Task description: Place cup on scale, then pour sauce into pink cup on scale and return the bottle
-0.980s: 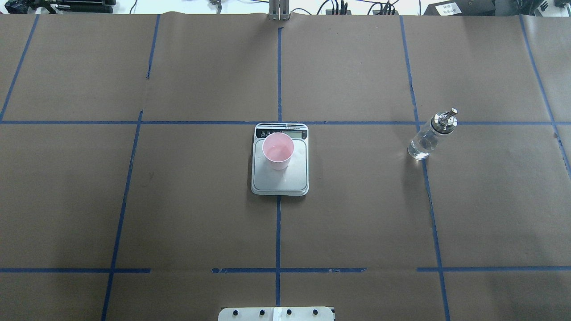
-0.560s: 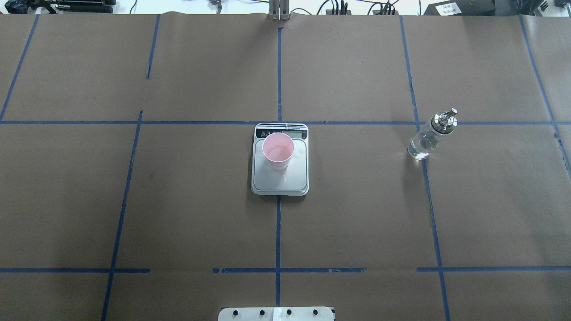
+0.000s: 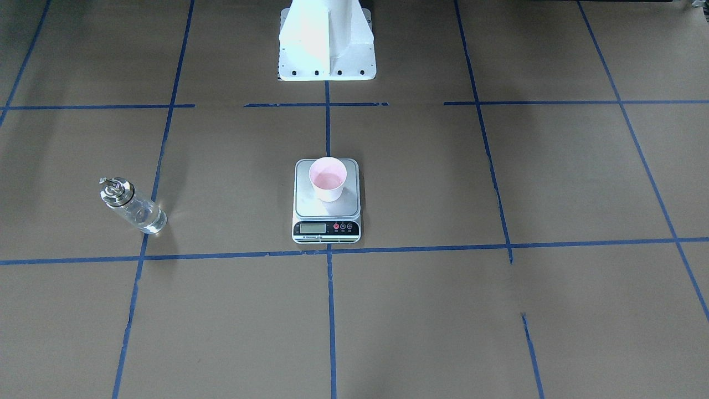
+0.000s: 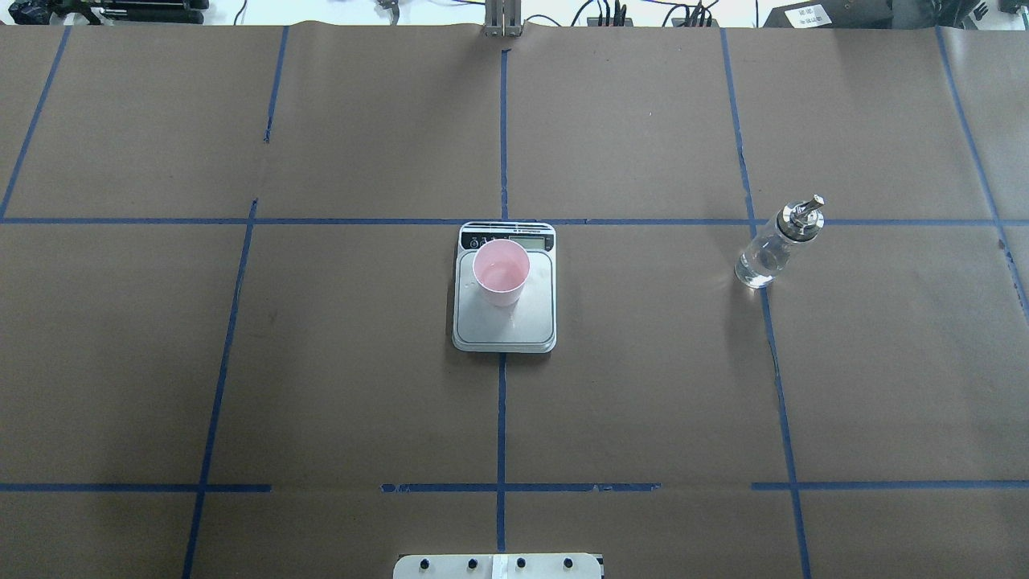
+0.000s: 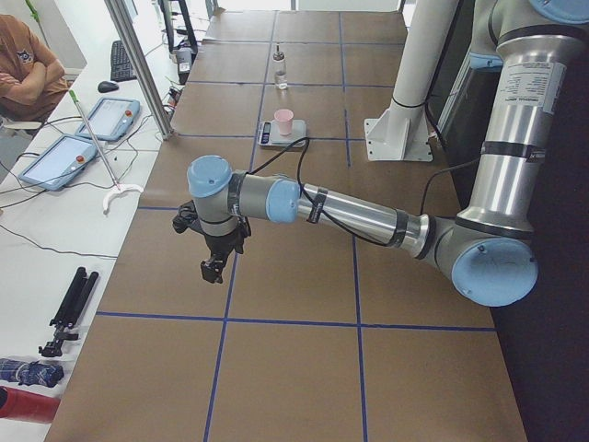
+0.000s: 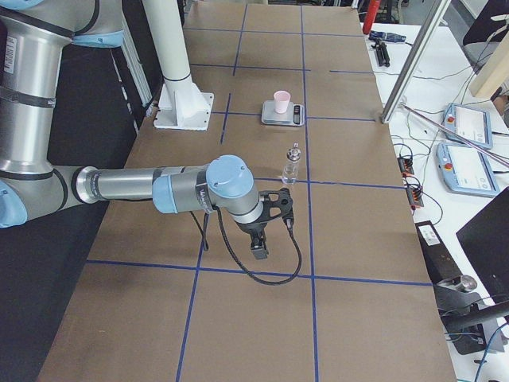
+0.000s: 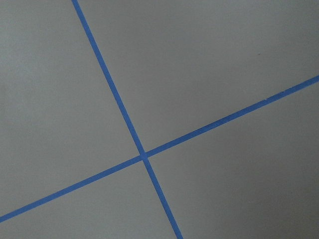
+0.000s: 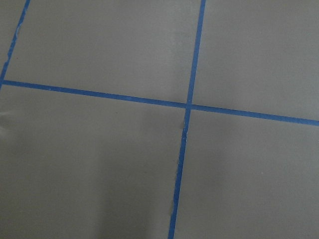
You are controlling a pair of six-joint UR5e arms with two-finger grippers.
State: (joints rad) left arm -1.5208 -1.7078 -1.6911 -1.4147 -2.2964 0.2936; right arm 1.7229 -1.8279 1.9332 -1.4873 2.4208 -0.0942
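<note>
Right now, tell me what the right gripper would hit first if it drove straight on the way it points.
The right gripper points down, so most likely the paper-covered table, near a blue tape crossing; nothing else shows beneath.

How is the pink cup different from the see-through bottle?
The cup is pink and you can't see through it; the bottle is clear glass. The cup is open on top; the bottle has a shiny metal spout. The cup sits on the scale; the bottle stands on the table, off to the side. Both stand upright.
</note>
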